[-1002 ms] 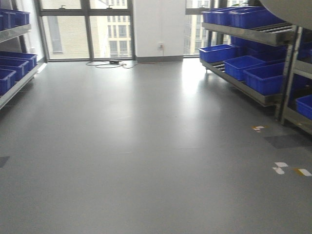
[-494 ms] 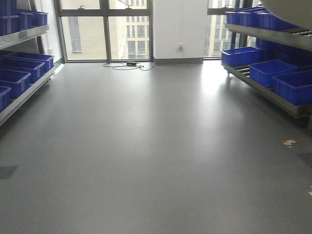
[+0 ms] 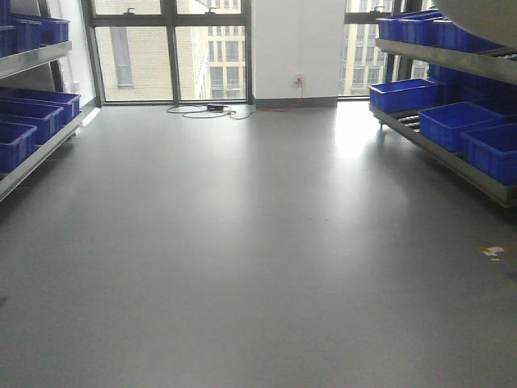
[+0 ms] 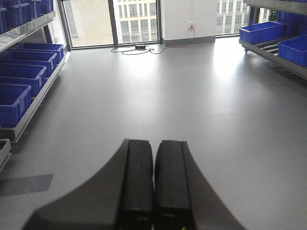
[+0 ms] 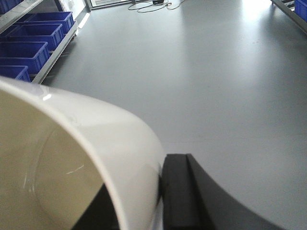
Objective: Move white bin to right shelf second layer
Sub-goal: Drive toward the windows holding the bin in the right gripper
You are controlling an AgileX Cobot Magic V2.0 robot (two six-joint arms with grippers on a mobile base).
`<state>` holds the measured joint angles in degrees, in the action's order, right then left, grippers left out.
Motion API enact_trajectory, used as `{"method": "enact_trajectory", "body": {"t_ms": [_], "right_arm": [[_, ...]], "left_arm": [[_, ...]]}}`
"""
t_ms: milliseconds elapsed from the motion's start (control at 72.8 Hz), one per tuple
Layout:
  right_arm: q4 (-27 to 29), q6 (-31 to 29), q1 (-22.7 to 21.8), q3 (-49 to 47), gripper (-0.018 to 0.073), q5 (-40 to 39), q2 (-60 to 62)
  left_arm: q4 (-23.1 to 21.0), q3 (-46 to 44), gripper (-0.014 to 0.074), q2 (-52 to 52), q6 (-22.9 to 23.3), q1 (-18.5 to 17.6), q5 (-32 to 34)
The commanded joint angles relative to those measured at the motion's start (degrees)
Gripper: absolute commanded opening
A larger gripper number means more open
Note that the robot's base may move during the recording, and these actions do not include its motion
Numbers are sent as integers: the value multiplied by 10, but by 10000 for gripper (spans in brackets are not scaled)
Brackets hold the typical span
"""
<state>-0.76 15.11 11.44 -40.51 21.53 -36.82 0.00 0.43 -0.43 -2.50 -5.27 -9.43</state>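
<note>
Far left, front view: left rack [image 3: 32, 158] along the wall, loaded with blue crates [image 3: 16, 141]. No part in the task.

Left wrist view: left gripper [image 4: 154, 182] with fingers pressed flat together and nothing between them, pointed out over bare grey floor [image 3: 242, 267]. Idle, by the look of it.

Centre: open floor up to the window [image 3: 170, 48], with a loose cable [image 3: 202, 111] lying at its foot. Nothing standing in the aisle.

Right wrist view: white bin [image 5: 72, 158] filling the lower left, cream inside, rim curving across. Right gripper [image 5: 144, 191] clamped on the bin wall, one black finger [image 5: 178, 191] against the outside and a dark shape opposite it inside. Held clear of the floor. White bin [image 3: 485, 20] again, probably, as the pale curved edge in the front view's top right corner.

Far right: right shelf [image 3: 440, 58], with a steel front bar, rollers just visible behind it, and blue crates on both visible levels. Cannot tell for certain which level counts as the second. No free slot seen from here.

Progress, as judged: pick-up done, bin in hand, out in the aisle and not yet at the shelf. Left to do:
- turn toward the right shelf and close in
- find a gap among the crates
- lift to the level and set down on the rollers
- release

Roughly halfway at best.
</note>
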Motion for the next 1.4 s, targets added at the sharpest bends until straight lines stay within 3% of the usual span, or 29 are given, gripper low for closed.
{"method": "enact_trajectory", "body": {"t_ms": [0, 1387], "right_arm": [[-4, -1, -4, -18, 55, -58, -2], [-4, -1, -4, -18, 55, -58, -2]], "left_arm": [[0, 21, 85, -8, 3, -3, 50], [0, 21, 85, -8, 3, -3, 50]]}}
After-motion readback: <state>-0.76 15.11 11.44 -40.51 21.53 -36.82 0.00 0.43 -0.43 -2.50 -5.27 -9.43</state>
